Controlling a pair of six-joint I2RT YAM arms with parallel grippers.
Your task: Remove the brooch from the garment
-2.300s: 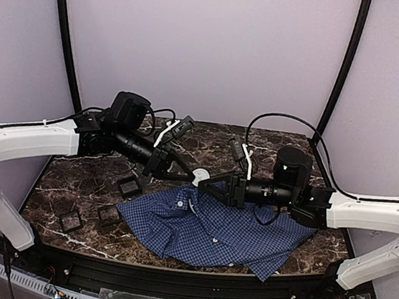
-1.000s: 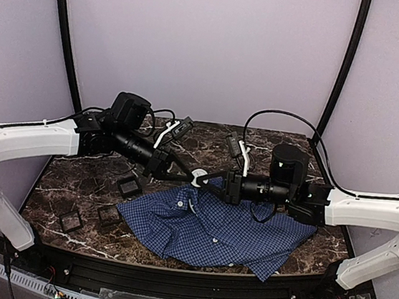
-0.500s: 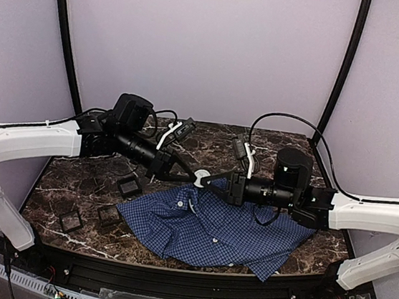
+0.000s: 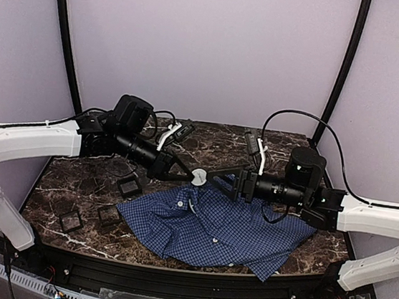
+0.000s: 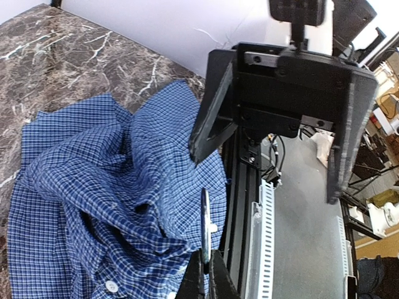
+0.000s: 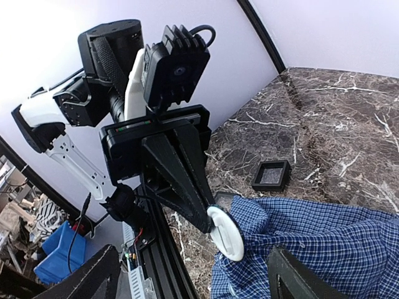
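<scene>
Brooch [image 4: 198, 176]: at garment's [image 4: 219, 227] lifted far edge, touching cloth.
Left tool [image 4: 190, 171]: pressed together, pinching brooch rim.
Right tool [image 4: 213, 179]: spread, beside brooch, empty.
Tip: right tool clamps cloth beside brooch; left pulls away.

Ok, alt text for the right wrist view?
The left gripper pinches a white round brooch, with the lifted checked shirt bunched against it. The right gripper frames the bottom, fingers wide open and empty; a black tray sits on the marble table behind.
</scene>
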